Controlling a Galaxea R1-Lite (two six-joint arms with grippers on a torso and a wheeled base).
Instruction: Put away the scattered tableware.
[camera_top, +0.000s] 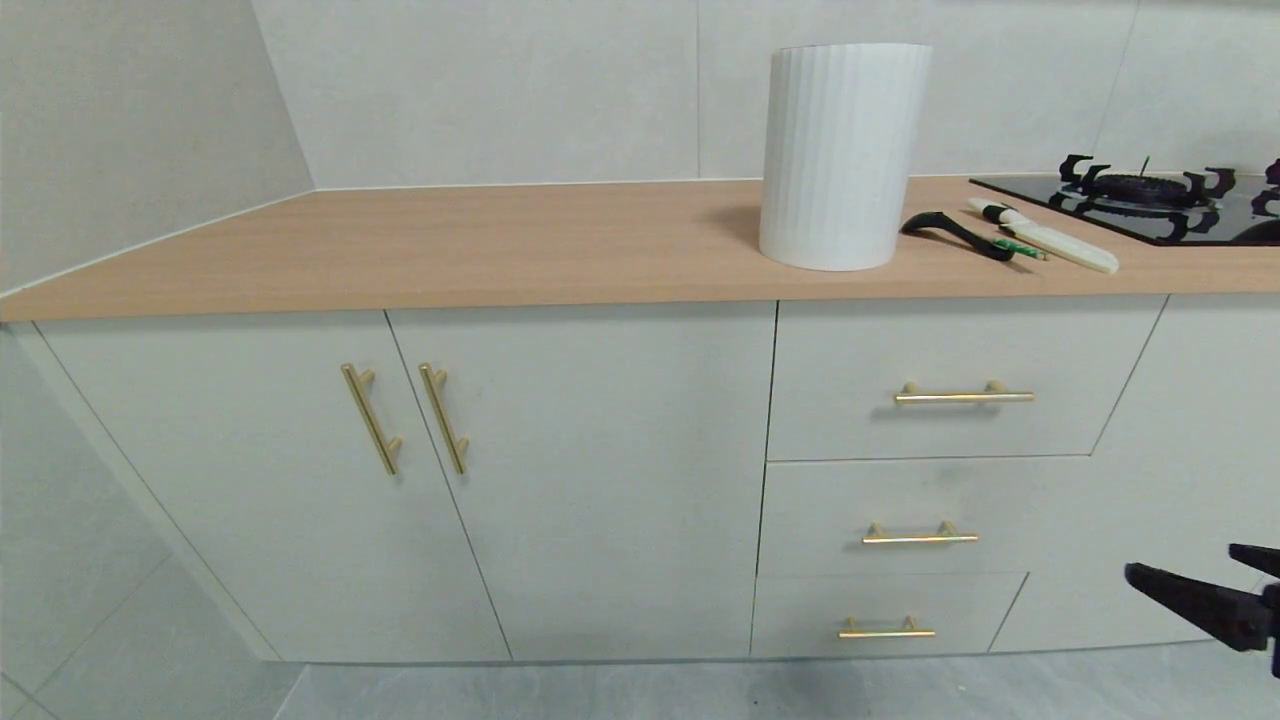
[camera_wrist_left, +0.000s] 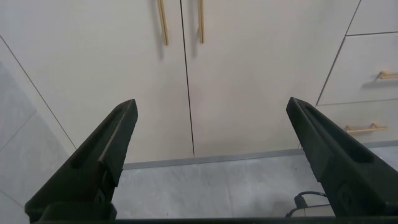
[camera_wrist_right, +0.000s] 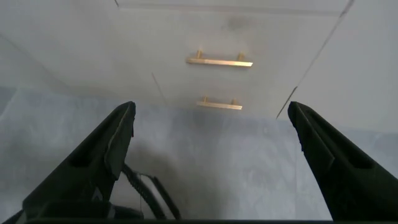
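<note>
Upright on the wooden tabletop (camera_top: 450, 245), toward its hob end: a tall white ribbed canister (camera_top: 845, 155). Just beside it, lying flat between canister and gas hob (camera_top: 1140, 200): the scattered tableware, namely a black curved-handled utensil (camera_top: 955, 232), a long white utensil (camera_top: 1045, 238) with a dark band near its far end, and a small green piece (camera_top: 1020, 247) tucked against the white one; exact kinds too small to tell. All three outside the canister. Below the tabletop, a pair of pale cupboard doors (camera_top: 400, 480) with slanted gold bar handles, and next to them a stack of three drawers (camera_top: 930, 380), all shut, each with a gold bar handle. Left gripper (camera_wrist_left: 211, 102) low in front of the cupboard doors, above the grey tiled floor (camera_wrist_left: 217, 186), jaws spread wide, nothing between them. Right gripper (camera_wrist_right: 210, 109) low before the lower drawers, well below the tableware, jaws likewise wide apart and holding nothing; seen from the head at the lower corner on the robot's right, near the floor.
</note>
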